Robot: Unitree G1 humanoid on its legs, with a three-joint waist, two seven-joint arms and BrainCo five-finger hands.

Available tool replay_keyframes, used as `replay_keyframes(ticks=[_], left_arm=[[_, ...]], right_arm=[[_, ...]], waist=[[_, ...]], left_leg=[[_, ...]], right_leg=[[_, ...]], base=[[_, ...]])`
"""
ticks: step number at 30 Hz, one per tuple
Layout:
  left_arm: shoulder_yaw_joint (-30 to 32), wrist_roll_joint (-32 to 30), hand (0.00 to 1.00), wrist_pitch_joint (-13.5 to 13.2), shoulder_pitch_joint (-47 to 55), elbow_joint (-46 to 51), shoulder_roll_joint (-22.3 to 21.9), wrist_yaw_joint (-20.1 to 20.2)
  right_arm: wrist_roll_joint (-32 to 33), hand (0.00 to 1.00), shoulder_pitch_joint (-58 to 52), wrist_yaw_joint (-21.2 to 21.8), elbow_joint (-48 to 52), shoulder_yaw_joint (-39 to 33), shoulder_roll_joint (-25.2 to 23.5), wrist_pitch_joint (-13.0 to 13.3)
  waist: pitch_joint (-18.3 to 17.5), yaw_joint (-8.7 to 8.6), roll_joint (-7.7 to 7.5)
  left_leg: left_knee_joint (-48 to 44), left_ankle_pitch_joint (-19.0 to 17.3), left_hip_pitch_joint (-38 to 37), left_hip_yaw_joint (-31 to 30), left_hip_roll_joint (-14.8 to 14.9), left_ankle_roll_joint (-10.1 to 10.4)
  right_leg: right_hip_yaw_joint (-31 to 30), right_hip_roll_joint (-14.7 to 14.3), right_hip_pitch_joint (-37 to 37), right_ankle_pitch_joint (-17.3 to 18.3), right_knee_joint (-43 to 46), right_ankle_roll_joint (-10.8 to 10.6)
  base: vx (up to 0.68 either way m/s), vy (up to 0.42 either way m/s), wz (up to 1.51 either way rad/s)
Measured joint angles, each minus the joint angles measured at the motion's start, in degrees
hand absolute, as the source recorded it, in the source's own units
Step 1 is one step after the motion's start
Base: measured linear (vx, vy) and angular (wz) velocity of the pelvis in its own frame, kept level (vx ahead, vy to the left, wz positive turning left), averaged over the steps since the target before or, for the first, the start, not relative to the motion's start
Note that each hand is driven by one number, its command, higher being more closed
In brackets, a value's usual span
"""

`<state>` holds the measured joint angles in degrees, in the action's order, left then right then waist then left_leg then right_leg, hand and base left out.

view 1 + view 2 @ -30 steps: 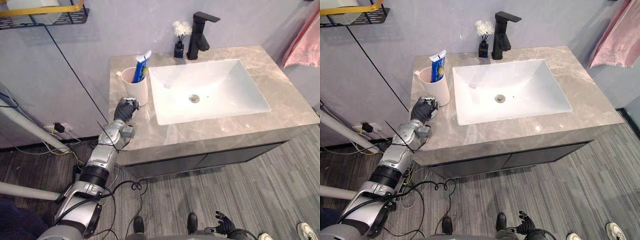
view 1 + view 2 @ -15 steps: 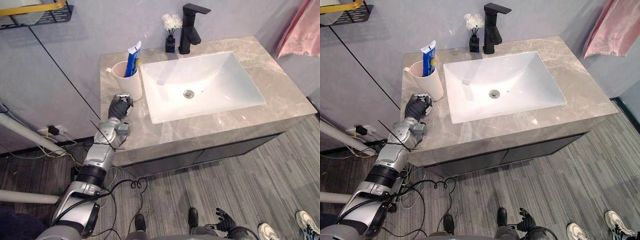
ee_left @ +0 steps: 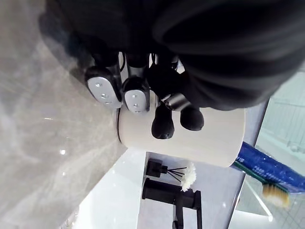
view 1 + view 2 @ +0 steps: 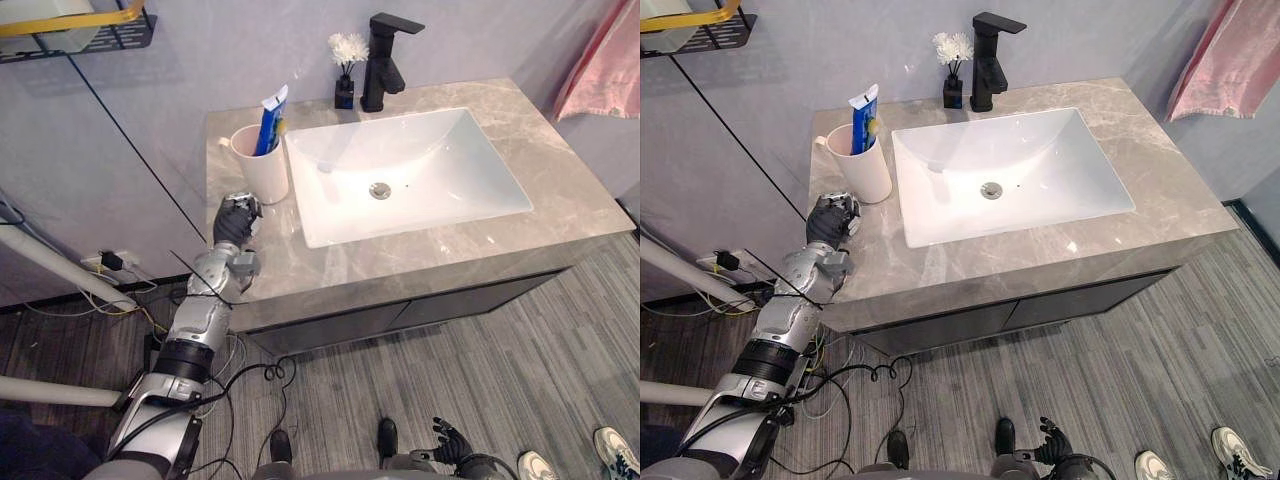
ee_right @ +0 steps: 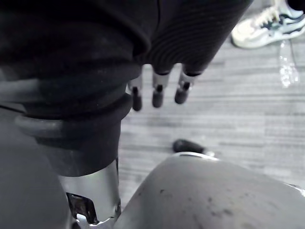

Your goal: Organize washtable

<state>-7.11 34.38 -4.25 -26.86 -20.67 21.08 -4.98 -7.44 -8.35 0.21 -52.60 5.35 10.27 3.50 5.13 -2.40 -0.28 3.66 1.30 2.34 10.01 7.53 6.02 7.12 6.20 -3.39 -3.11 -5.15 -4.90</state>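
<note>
Presently, cup (image 4: pixel 262 168) with toothpaste (image 4: pixel 270 118) and brush (image 3: pixel 272 195) stands on worktop (image 4: pixel 560 190) beside sink (image 4: pixel 430 165), seemingly sorted; left hand (image 4: pixel 235 219), fingers (image 3: pixel 102 88) curled, empty, rests just before cup; right hand (image 5: pixel 157 95) hangs slack-fingered above floor (image 5: pixel 238 109); little apparently left to do.

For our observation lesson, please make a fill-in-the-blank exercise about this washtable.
The cup holding the toothpaste stands on the sink's ___ side.
The tap behind the sink is ___ in colour.
The flowers beside the tap are ___.
The robot's left hand is nearest to the ___.
Missing words: left; black; white; cup.
</note>
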Motion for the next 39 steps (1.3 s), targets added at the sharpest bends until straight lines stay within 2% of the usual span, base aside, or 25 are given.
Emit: replay_keyframes(ticks=[9,15,20,27,28,33,39], left_arm=[[-6.1,7.5,1.0,0.3,1.2,3.4,3.6,1.3],[-10.8,9.1,1.0,0.8,1.2,5.9,6.8,1.4],[-13.7,9.9,1.0,1.3,2.0,11.3,6.8,2.7],[-13.8,9.9,1.0,1.5,2.0,9.7,6.7,3.3],[-13.8,9.8,1.0,1.6,1.9,8.3,6.5,3.1],[-13.3,9.7,1.0,1.4,-1.5,3.5,4.7,1.6],[-10.2,9.9,1.0,1.5,-6.2,-2.7,6.3,-0.2]], right_arm=[[0.0,0.0,-0.1,0.0,0.1,0.0,0.1,-0.1],[0.1,0.0,-0.3,0.0,0.0,0.1,0.8,0.0],[0.1,0.0,-0.3,0.0,-0.1,0.1,0.8,0.1],[0.9,0.0,-0.3,0.0,0.0,0.1,0.8,0.3],[1.3,0.0,-0.3,0.0,0.0,0.1,0.7,0.4],[2.6,0.0,-0.4,0.0,0.1,0.0,0.8,0.3],[5.9,0.0,-1.1,0.0,0.9,-1.8,0.2,0.3]], waist=[[-0.1,-0.12,0.2],[-0.7,-0.33,1.18],[-0.7,-0.49,1.21],[-0.7,-1.11,1.28],[-0.8,-1.67,1.31],[-0.9,-1.73,1.52],[-0.8,-2.07,1.63]], left_leg=[[0.0,0.0,0.1,0.1,0.0,0.0],[-0.1,0.0,0.9,0.2,0.0,0.0],[-0.3,0.0,1.0,0.2,0.0,0.0],[-0.5,0.0,0.9,1.1,0.0,0.0],[-0.5,0.0,0.9,1.1,0.0,0.0],[-0.5,0.0,1.0,1.2,0.0,0.0],[-0.2,0.0,1.4,2.8,-0.1,0.0]], right_leg=[[-0.1,0.0,-0.3,0.0,0.0,0.0],[-0.2,0.0,-1.0,0.0,0.0,0.0],[-0.2,0.1,-1.0,0.0,0.1,0.0],[-1.1,0.1,-1.9,-0.1,1.0,0.1],[-1.2,0.1,-2.0,-0.2,1.0,0.2],[-1.2,0.1,-2.4,-0.2,0.9,0.2],[-2.8,0.0,-2.9,-1.4,-0.3,0.2]], base=[[0.0,0.0,0.0],[0.0,0.0,0.0],[0.0,0.0,0.0],[-0.02,-0.004,-0.06],[-0.04,-0.012,-0.06],[0.0,0.0,0.0],[0.01,-0.01,-0.13]])
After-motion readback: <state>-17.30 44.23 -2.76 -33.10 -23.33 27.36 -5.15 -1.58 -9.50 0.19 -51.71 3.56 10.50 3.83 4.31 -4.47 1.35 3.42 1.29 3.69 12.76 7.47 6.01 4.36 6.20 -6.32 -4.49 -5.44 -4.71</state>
